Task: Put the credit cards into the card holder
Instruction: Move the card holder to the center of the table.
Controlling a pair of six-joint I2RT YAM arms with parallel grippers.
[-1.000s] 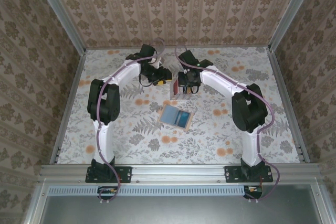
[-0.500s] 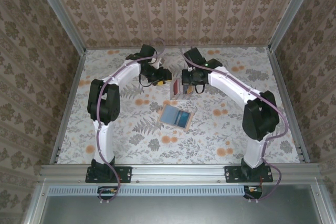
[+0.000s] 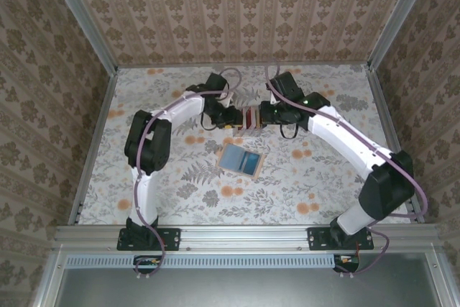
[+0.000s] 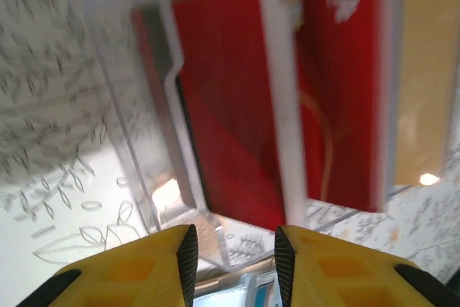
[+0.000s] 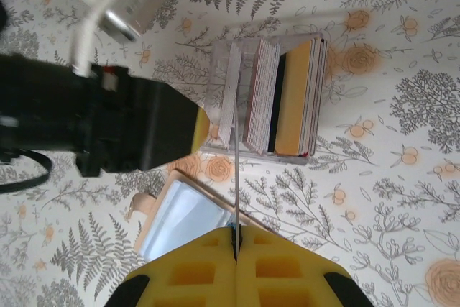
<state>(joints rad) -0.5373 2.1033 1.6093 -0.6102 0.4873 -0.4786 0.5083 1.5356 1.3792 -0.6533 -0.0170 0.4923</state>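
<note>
red credit cards (image 4: 230, 91), fern-and-flower patterned table (image 3: 180, 192)

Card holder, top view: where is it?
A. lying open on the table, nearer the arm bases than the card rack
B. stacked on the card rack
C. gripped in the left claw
A: the card holder lies open on the table, blue inside up, apart from the card rack.

Cards (image 5: 295, 98) upright in rack (image 5: 221, 77), wallet (image 3: 241, 159) before it
</note>
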